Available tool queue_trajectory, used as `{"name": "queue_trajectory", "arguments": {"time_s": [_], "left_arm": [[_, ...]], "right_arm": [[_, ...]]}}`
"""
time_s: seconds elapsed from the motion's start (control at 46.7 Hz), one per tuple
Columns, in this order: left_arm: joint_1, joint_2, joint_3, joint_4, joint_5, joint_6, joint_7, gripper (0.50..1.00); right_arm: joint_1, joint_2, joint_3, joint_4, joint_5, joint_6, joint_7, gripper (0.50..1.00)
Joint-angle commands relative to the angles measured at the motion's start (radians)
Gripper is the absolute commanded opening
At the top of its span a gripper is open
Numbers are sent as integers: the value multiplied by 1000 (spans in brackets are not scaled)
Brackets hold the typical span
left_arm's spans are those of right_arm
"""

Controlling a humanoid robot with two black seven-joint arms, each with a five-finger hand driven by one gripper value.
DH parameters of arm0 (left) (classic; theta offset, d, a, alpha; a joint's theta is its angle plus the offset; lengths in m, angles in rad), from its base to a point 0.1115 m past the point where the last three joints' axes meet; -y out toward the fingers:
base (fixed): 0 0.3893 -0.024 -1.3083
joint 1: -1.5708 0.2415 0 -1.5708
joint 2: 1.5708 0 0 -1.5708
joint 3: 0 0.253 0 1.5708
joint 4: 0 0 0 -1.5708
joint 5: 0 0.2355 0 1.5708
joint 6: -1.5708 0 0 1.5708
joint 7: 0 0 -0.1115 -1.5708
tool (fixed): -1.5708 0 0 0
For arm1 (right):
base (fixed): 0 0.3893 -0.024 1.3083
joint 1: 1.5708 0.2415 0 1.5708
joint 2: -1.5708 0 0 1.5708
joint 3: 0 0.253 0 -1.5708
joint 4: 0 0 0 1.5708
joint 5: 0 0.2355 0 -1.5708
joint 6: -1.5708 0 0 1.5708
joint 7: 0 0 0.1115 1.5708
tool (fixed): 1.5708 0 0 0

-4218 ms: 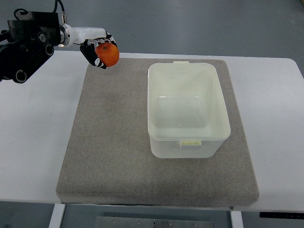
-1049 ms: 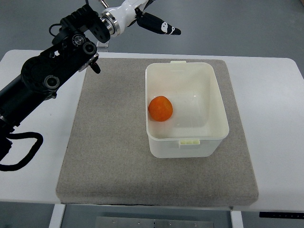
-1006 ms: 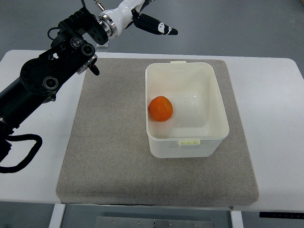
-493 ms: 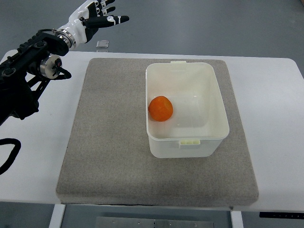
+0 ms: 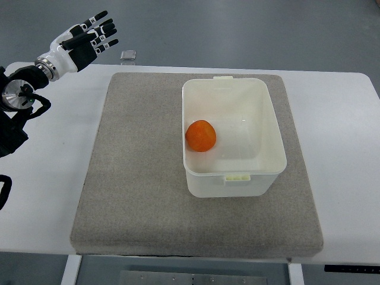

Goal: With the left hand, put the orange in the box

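The orange lies inside the white box, against its left wall. The box stands on the grey mat right of centre. My left hand hovers beyond the table's far left corner, well away from the box, with its fingers spread and nothing held. Its black arm comes in along the left edge. The right arm does not show.
The mat covers most of the white table. A small grey square object lies just past the table's far edge, near the mat's top left corner.
The orange left my left hand and now lies in the box. Over the last second the hand has pulled back leftward from above the box to the far left corner, fingers spread.
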State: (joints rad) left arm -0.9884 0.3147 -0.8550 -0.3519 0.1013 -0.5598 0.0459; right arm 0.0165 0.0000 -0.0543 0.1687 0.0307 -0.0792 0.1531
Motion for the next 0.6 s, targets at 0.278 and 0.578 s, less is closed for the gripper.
{"name": "queue_trajectory", "arguments": {"time_s": [0.278,0.578], "left_arm": [[20,27,-9,4,-61,-51,6,996],[42,33,-7,2,-92,-51,14,996]], "right_arm": [[0,0,1,0,0,-1,-1,926],[-1,0,1,0,0,-1,0,926]]}}
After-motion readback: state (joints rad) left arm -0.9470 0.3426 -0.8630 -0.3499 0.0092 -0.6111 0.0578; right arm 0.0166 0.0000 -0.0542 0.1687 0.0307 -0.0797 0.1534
